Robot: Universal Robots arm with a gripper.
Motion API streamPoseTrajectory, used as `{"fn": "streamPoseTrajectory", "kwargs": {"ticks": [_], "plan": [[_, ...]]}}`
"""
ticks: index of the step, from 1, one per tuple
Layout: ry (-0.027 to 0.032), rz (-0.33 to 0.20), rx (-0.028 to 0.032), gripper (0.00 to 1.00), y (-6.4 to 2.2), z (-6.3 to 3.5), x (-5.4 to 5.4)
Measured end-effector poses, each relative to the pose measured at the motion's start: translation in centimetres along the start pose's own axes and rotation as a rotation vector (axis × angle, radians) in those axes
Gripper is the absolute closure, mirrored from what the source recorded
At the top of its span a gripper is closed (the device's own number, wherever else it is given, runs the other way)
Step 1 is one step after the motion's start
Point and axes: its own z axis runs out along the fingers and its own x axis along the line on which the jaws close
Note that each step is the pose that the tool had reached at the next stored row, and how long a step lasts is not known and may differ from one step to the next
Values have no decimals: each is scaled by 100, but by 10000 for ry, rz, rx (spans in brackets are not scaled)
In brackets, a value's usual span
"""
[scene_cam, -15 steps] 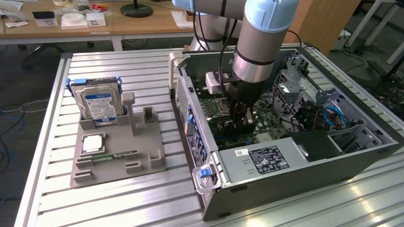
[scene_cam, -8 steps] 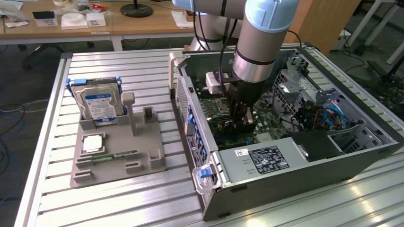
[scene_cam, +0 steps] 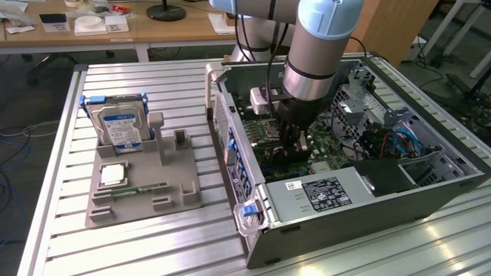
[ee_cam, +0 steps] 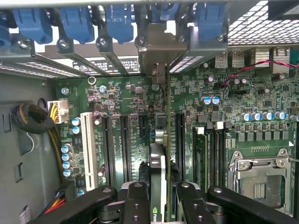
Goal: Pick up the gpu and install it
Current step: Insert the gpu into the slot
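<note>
Wrist view has the gripper (ee_cam: 158, 198) closed narrowly on the gpu (ee_cam: 159, 163), its black fingers (ee_cam: 135, 200) pressing either side of the card, which stands on edge and is seen along its thin top. The card's silver end bracket (ee_cam: 161, 51) reaches the rear slot openings of the computer case (ee_cam: 28, 140), under a row of blue slot clips (ee_cam: 74, 23). Whether its lower edge is fully seated in a motherboard (ee_cam: 233, 121) slot cannot be made out, since the card hides its own connector. A white slot (ee_cam: 86, 144) and several black slots lie beside it, and an empty processor socket (ee_cam: 259, 179) is cut off at the picture's edge.

From the exterior view, the gripper (scene_cam: 295, 146) is sunk inside the open case (scene_cam: 345, 224), and the arm (scene_cam: 314, 52) blocks most of the card. On the exterior view's left, a grey holder (scene_cam: 142, 190) on the slatted table (scene_cam: 153, 247) carries an upright hard drive (scene_cam: 119, 129) with a blue label and a narrow green memory strip (scene_cam: 138, 190).
</note>
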Motion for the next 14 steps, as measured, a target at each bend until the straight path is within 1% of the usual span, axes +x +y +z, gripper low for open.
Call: {"fn": "streamPoseTrajectory", "kwargs": {"ticks": [14], "plan": [[-1,1,1,74,-1,-18,1]]}}
